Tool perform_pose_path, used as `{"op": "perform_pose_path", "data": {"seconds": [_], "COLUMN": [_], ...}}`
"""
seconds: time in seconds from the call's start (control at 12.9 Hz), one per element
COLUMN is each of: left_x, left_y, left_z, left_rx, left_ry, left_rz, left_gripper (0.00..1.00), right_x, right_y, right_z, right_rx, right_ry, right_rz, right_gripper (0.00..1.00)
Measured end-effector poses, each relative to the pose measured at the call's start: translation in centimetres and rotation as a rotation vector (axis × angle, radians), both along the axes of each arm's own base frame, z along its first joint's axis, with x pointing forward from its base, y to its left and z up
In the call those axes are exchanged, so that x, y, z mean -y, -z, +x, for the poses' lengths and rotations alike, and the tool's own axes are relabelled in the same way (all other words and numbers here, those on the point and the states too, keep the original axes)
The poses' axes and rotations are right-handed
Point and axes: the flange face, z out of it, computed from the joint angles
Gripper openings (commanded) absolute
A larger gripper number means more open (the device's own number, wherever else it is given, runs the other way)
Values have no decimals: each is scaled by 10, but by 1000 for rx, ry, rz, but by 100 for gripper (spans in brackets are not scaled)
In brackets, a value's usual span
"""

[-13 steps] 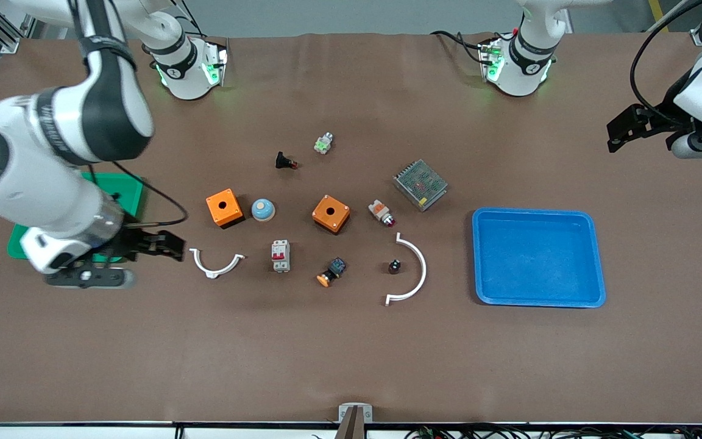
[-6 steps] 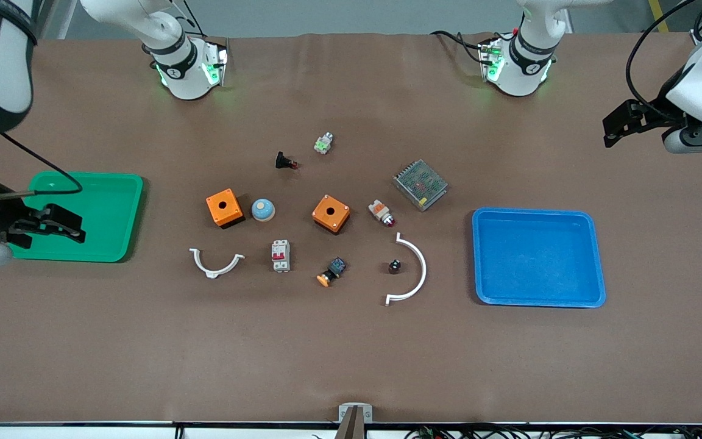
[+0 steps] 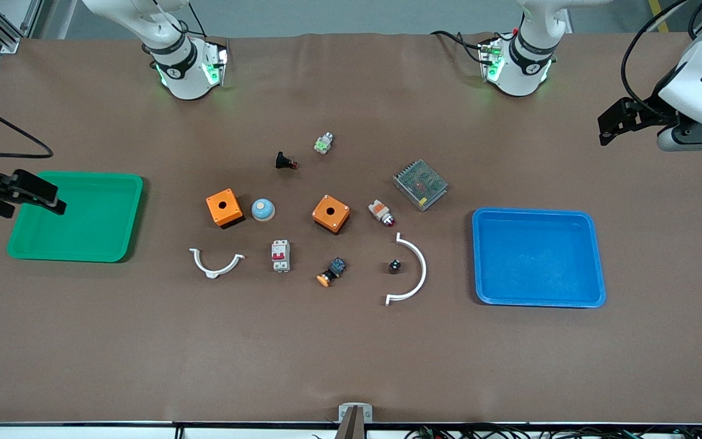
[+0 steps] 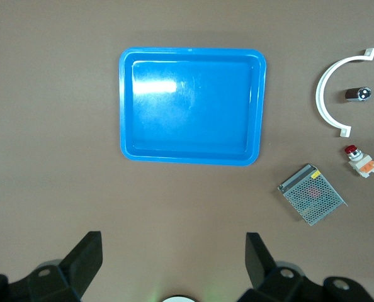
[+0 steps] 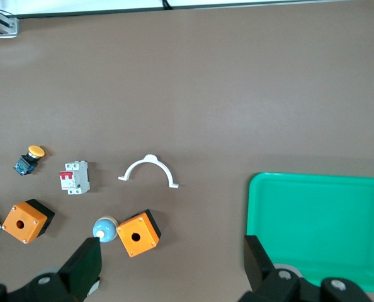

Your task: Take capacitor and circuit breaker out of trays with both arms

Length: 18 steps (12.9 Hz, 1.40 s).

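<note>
The capacitor point(image 3: 394, 266), a tiny black cylinder, lies on the table inside the larger white arc point(image 3: 415, 271); it also shows in the left wrist view point(image 4: 358, 94). The breaker point(image 3: 280, 255), a white-grey block with red levers, lies nearer the front camera than the two orange boxes; it also shows in the right wrist view point(image 5: 74, 177). My right gripper point(image 3: 46, 198) point(image 5: 171, 242) is open and empty, up over the outer edge of the green tray point(image 3: 83, 250). My left gripper point(image 3: 604, 129) point(image 4: 173, 239) is open and empty, high over bare table at the left arm's end.
A blue tray point(image 3: 537, 303) lies toward the left arm's end. Two orange boxes point(image 3: 224, 208) point(image 3: 331, 214), a blue dome point(image 3: 262, 210), an orange-capped button point(image 3: 331, 272), a mesh box point(image 3: 420, 184), a red-tipped white-and-orange part point(image 3: 381, 213) and a small white arc point(image 3: 216, 263) lie mid-table.
My right arm has swung from beside the small white arc out to the green tray's outer edge and risen. My left gripper has drifted slightly toward the robots' bases.
</note>
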Motion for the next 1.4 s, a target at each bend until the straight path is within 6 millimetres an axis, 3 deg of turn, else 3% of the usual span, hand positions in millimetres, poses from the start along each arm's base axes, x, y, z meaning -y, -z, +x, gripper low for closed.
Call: {"op": "perform_pose_path", "data": {"seconds": [0.23,0.62,0.93,1.4], "left_x": [0,4,4,4], "left_y": [0,0,-1,-3], "left_z": [0,-1,-1,0], "left_rx": [0,1,4,1], "left_ry": [0,8,8,-1], "left_rz": [0,1,-2,-61], "left_gripper": [100,100,100,100], "right_x": [5,5,5,5], "right_y": [-8,6,-6,-9], "right_z": [-20,-42,-63,-70], "right_rx": [-26,9,-30,-39], "right_ry": [23,30,22,14], "right_rz": [-65,-59,-54,-53], "right_gripper": [100,100,100,100]}}
